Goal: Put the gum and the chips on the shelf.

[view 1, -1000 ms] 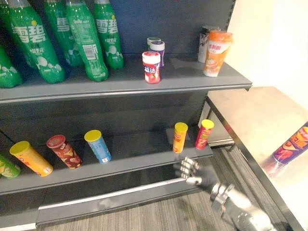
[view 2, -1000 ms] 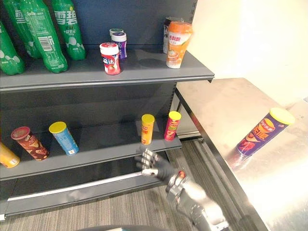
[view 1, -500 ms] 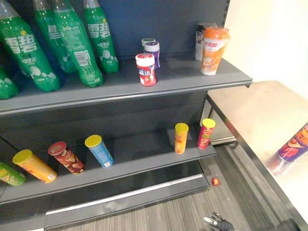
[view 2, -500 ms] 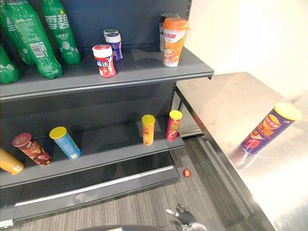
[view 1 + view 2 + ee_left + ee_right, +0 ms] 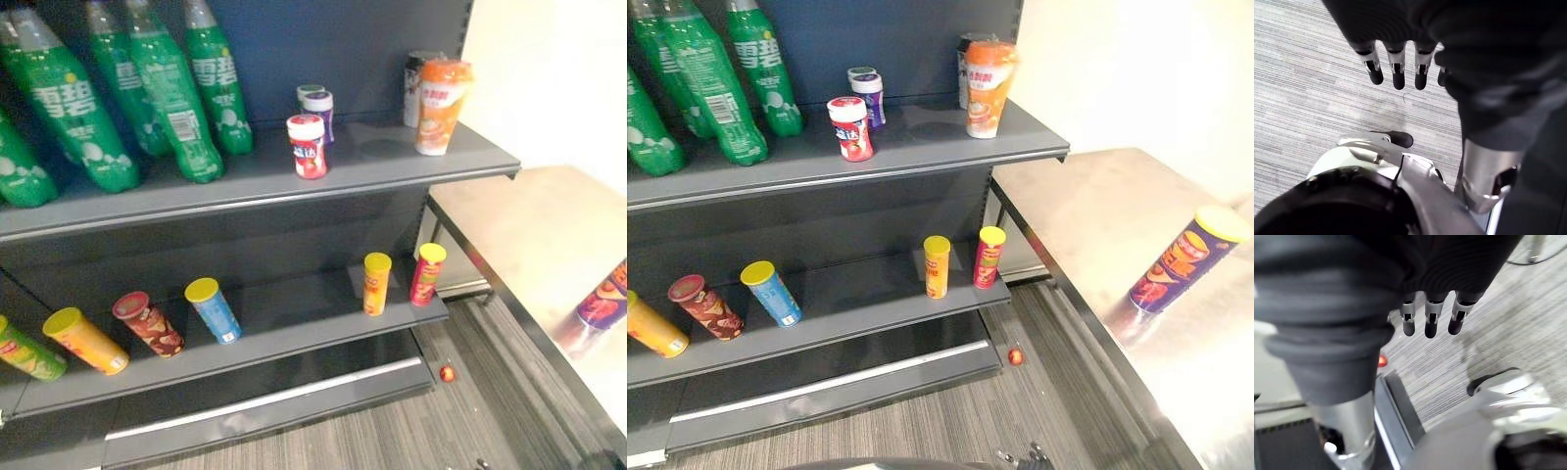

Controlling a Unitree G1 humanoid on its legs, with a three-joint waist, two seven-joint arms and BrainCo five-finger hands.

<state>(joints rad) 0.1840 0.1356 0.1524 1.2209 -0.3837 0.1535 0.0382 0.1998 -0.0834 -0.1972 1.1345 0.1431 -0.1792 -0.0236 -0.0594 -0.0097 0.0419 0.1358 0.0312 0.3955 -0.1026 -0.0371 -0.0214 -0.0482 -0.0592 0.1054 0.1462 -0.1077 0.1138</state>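
Right hand down off shelf, straight-fingered, empty; left hand likewise, by wrist views.

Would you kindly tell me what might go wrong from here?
1. The left hand and right hand hang empty over the floor, while the purple chips can stands on the steel table. Tall and narrow, it may topple when grasped.
2. A small red object lies on the floor by the base of the shelf; stepping on it seems possible.
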